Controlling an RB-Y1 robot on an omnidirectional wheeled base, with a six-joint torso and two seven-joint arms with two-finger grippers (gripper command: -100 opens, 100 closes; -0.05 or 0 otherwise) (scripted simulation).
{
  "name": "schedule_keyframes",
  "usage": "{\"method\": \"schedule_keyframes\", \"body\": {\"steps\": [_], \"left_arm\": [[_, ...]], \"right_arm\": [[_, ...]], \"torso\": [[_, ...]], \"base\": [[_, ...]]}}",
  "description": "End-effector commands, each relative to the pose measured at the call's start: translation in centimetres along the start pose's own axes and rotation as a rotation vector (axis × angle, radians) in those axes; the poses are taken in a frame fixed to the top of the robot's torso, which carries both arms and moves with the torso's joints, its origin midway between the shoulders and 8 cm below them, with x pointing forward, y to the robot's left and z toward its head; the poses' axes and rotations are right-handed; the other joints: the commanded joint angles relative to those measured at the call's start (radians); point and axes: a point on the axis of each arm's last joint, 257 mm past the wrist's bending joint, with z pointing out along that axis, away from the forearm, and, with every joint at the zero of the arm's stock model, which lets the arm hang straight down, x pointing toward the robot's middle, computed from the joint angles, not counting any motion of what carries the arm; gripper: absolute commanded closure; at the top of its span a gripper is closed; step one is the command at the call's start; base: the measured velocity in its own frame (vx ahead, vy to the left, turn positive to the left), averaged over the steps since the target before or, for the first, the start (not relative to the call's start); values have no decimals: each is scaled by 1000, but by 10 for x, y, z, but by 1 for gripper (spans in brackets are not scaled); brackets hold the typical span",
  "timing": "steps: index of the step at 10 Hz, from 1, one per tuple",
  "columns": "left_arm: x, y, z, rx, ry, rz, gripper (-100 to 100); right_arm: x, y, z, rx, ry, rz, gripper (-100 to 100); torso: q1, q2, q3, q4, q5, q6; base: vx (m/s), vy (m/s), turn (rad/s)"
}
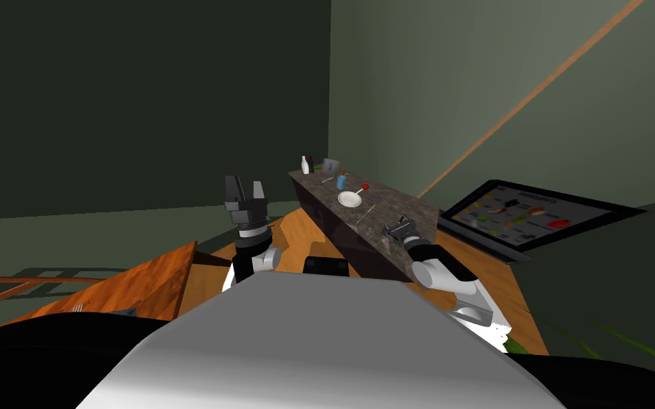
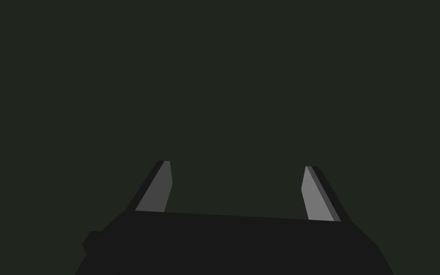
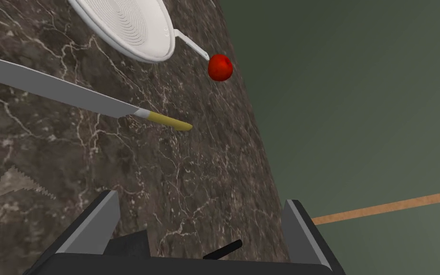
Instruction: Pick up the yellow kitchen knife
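Note:
The knife (image 3: 85, 98) lies flat on a dark marble counter (image 3: 119, 181); it has a long grey blade and a short yellow handle (image 3: 169, 122). In the head view the knife (image 1: 366, 212) is a thin sliver on the counter (image 1: 383, 213). My right gripper (image 3: 200, 215) hovers open over the counter, a little short of the handle, nothing between its fingers. In the head view the right gripper (image 1: 394, 228) sits at the counter's near end. My left gripper (image 1: 245, 190) is raised to the left of the counter, open (image 2: 237, 188) and empty.
A white pan (image 3: 128, 28) with a thin handle lies just beyond the knife, a red ball (image 3: 220, 67) beside it. Farther along the counter stand a blue cup (image 1: 341, 182) and a white bottle (image 1: 305, 165). The counter's edge runs close to my right finger.

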Motion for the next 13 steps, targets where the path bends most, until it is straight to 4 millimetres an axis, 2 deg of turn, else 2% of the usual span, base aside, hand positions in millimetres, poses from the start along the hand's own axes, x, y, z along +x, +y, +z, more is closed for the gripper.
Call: {"method": "schedule_keyframes", "body": {"steps": [1, 2, 4, 5, 7, 8, 10, 11, 13], "left_arm": [[0, 0, 0, 0, 0, 0, 0], [0, 0, 0, 0, 0, 0, 0], [0, 0, 0, 0, 0, 0, 0], [0, 0, 0, 0, 0, 0, 0], [0, 0, 0, 0, 0, 0, 0], [0, 0, 0, 0, 0, 0, 0], [0, 0, 0, 0, 0, 0, 0], [0, 0, 0, 0, 0, 0, 0], [0, 0, 0, 0, 0, 0, 0]], "right_arm": [[-5, -7, 1, 27, -24, 43, -100], [-18, -2, 0, 42, -52, 73, -100], [-25, -11, -1, 73, -81, 122, -100], [-38, -5, -3, 85, -113, 154, -100], [-44, -13, -5, 111, -143, 203, -100], [-57, -7, -7, 120, -177, 235, -100], [-63, -15, -10, 143, -209, 288, -100], [-76, -8, -13, 148, -244, 323, -100], [-82, -16, -16, 167, -277, 375, -100]], "torso": [[0, 0, 0, 0, 0, 0], [0, 0, 0, 0, 0, 0], [0, 0, 0, 0, 0, 0], [0, 0, 0, 0, 0, 0], [0, 0, 0, 0, 0, 0], [0, 0, 0, 0, 0, 1], [0, -1, 0, 0, 0, 0], [0, 0, 0, 0, 0, 0], [0, -1, -1, 0, 0, 0]], "base": [[8, 2, -13], [20, 21, 221], [18, 10, 66], [21, 23, 290], [19, 9, 29], [20, 23, 207], [23, 8, 73], [34, 13, 228], [23, 7, 63]]}}
